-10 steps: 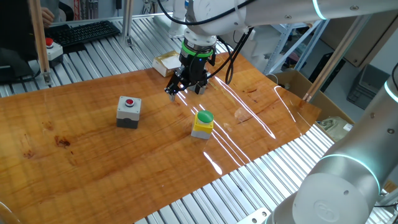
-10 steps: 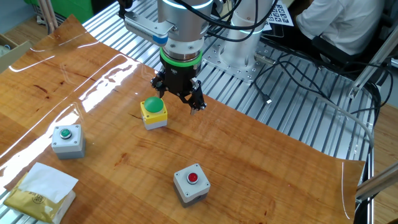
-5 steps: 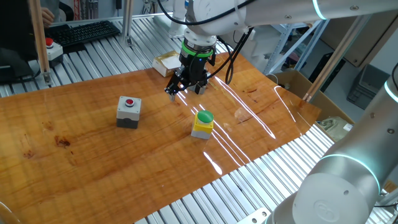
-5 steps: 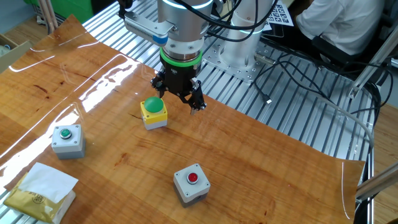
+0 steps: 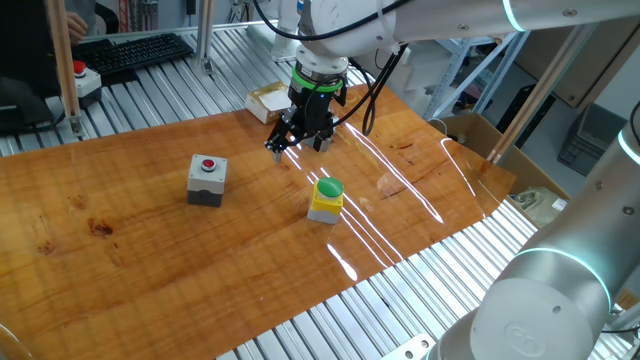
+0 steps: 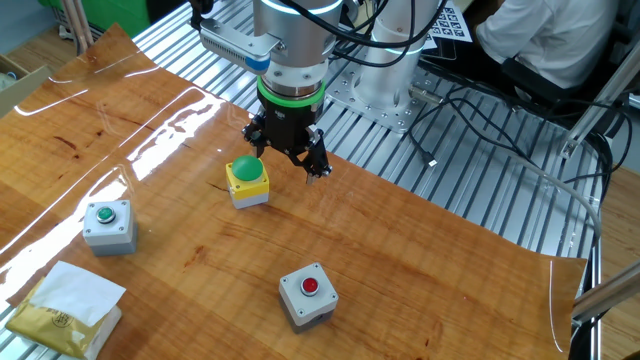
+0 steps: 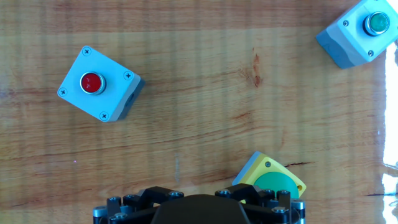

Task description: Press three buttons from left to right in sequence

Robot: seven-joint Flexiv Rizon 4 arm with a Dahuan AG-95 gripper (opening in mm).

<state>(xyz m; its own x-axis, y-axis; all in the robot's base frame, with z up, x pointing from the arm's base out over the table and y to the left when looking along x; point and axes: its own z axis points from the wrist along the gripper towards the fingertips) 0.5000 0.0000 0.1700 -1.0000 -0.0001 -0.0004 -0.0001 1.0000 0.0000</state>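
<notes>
Three button boxes stand on the wooden table (image 5: 150,250). The grey box with the red button (image 5: 207,180) is at the left; it also shows in the other fixed view (image 6: 307,295) and the hand view (image 7: 98,84). The yellow box with the green dome (image 5: 326,198) (image 6: 247,181) (image 7: 270,186) is in the middle. The grey box with the small green button (image 6: 109,226) (image 7: 360,31) is hidden behind the arm in one fixed view. My gripper (image 5: 298,148) (image 6: 285,160) hovers above the table beside the yellow box, fingers spread open and empty. Its fingers are at the bottom edge of the hand view.
A gold soft pack of white tissues lies near the small green button box. A red mushroom button on a pale box (image 5: 82,78) and a keyboard (image 5: 140,52) sit on the metal bench behind. Cables (image 6: 480,130) trail beside the table.
</notes>
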